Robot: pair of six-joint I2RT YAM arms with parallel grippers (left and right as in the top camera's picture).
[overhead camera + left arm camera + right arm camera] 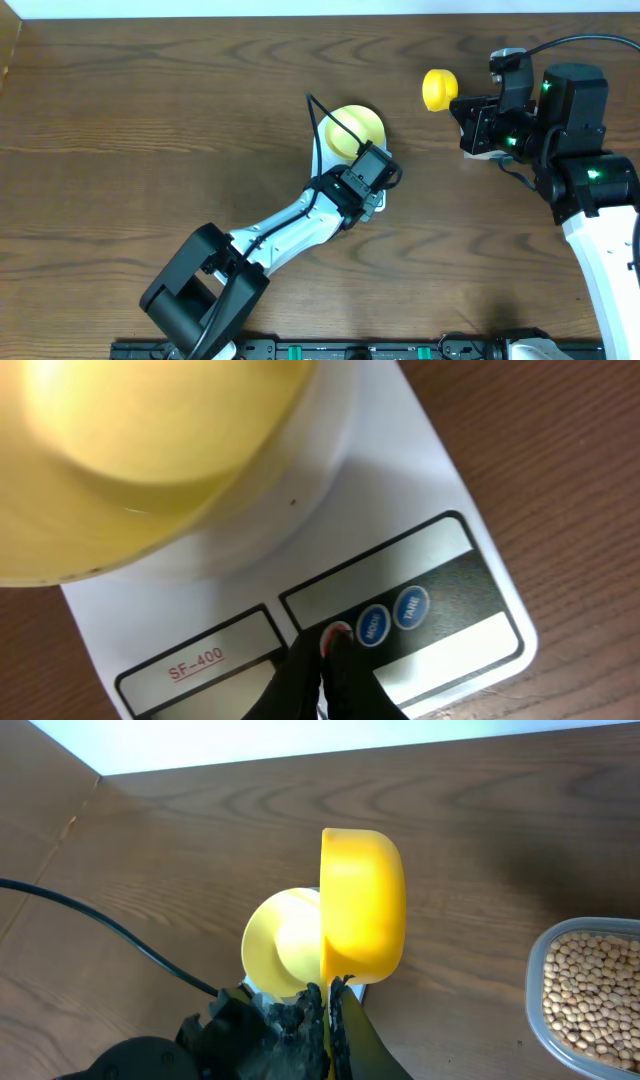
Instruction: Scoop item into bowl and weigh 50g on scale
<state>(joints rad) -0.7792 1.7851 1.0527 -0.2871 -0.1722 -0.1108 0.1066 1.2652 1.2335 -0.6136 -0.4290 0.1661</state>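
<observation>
Bowl (150,480) on scale (425,490), closed left gripper (326,652) at button (339,631); right gripper (330,1005) clamping scoop (362,905)

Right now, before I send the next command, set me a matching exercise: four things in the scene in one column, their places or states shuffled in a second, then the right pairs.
Things:
1. bowl
2. scoop
3. beans
4. left pincer

Places or states:
A. in the clear container
B. on the platform of the scale
C. shut, tips at the red button
D. gripped by the right pincer

Pairs: 1-B, 2-D, 3-A, 4-C
</observation>
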